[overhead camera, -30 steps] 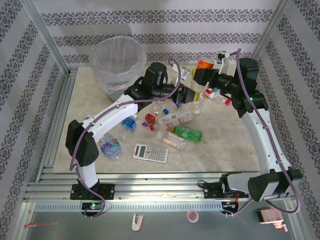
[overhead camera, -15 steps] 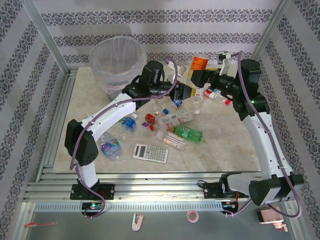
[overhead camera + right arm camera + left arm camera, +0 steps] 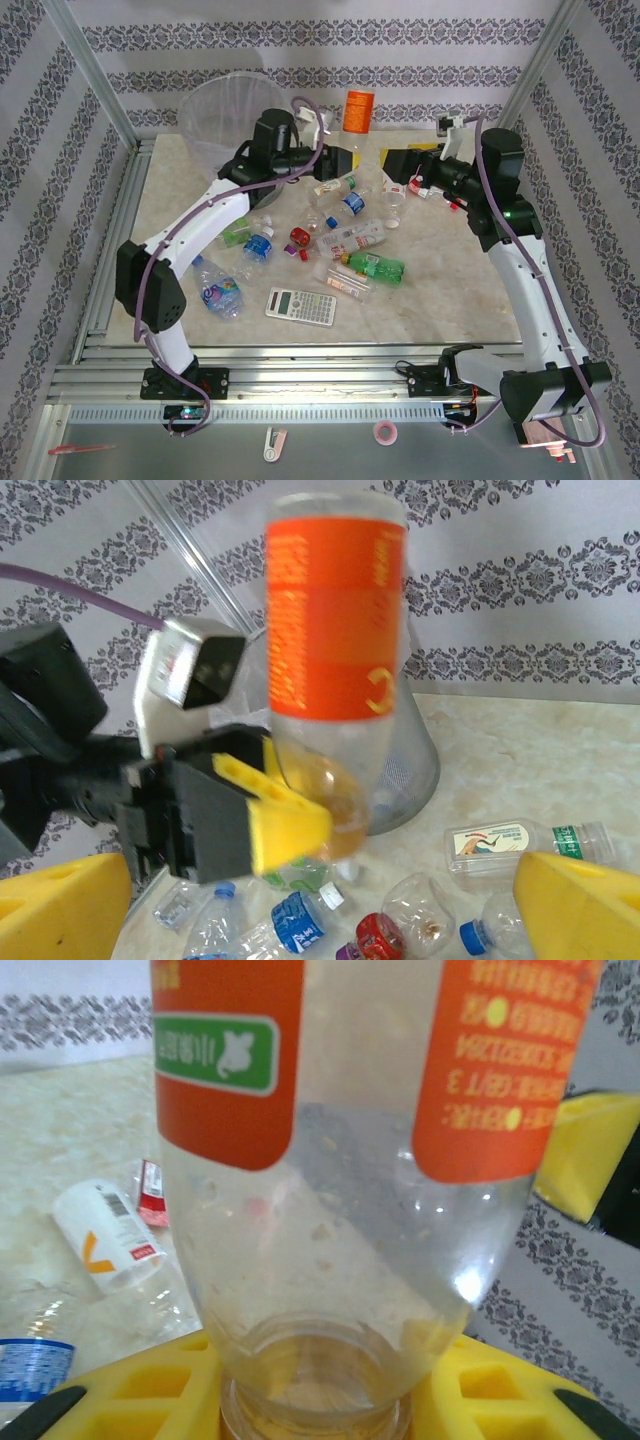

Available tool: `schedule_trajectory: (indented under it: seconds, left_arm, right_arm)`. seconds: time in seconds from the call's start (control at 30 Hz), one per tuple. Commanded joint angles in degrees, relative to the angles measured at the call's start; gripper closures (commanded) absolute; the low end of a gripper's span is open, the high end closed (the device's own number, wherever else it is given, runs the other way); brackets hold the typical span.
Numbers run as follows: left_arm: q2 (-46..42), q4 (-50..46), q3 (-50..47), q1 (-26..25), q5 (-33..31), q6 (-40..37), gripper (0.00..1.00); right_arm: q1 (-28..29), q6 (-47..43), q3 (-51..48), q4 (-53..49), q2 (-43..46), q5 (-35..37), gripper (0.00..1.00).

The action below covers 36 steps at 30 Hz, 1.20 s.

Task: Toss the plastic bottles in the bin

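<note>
The orange-labelled bottle [image 3: 358, 110] is clamped at its neck by the left gripper [image 3: 315, 1390], right of the far-left bin [image 3: 212, 105]. The right gripper [image 3: 398, 162] is spread apart. Gripped so low, the bottle could be swung loose and dropped short.

The clear plastic bottle with the orange label [image 3: 330, 1210] carries yellow print, mostly too blurred to read; one line looks like "GB/T 3". Its green panel [image 3: 215, 1055] holds white characters, illegible. A small white bottle [image 3: 105, 1235] lying on the table shows a barcode and an orange tick-shaped mark.
</note>
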<state>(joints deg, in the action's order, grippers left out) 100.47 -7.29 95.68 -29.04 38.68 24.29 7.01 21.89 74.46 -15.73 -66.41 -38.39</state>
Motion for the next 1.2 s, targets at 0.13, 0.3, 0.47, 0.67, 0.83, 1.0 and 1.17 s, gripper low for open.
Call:
schedule_trajectory:
  seconds: [0.13,0.3,0.47,0.67,0.83,1.0,1.17]
  left_arm:
    - [-6.8,0.0,-1.9,5.6,-3.4,-0.8,1.00]
    - [-9.6,-1.2,-0.8,8.7,-6.6,-3.4,1.00]
    - [-11.8,-3.9,2.7,11.1,-10.7,-7.3,1.00]
    - [-15.5,-4.1,5.6,11.9,-20.5,-14.0,1.00]
    - [-18.1,-1.6,7.3,12.1,-26.3,-19.6,1.00]
    - [-22.2,5.0,4.4,12.1,-31.6,-23.8,1.00]
    - [-26.1,11.6,0.4,12.1,-33.6,-25.7,1.00]
  right_arm:
    - [0.3,-1.6,-2.3,-0.2,2.3,1.1,0.02]
    - [0.3,-1.4,-3.3,-0.7,2.7,1.6,0.02]
    - [0.2,-1.8,-4.0,-1.5,3.2,2.0,0.02]
    - [0.2,-2.0,-5.0,-2.2,3.8,2.8,0.02]
    - [0.2,-1.9,-5.5,-2.3,4.0,3.2,0.02]
    - [0.2,-2.0,-5.5,-2.3,3.9,3.6,0.02]
    - [0.2,-2.2,-5.3,-2.4,3.6,3.8,0.02]
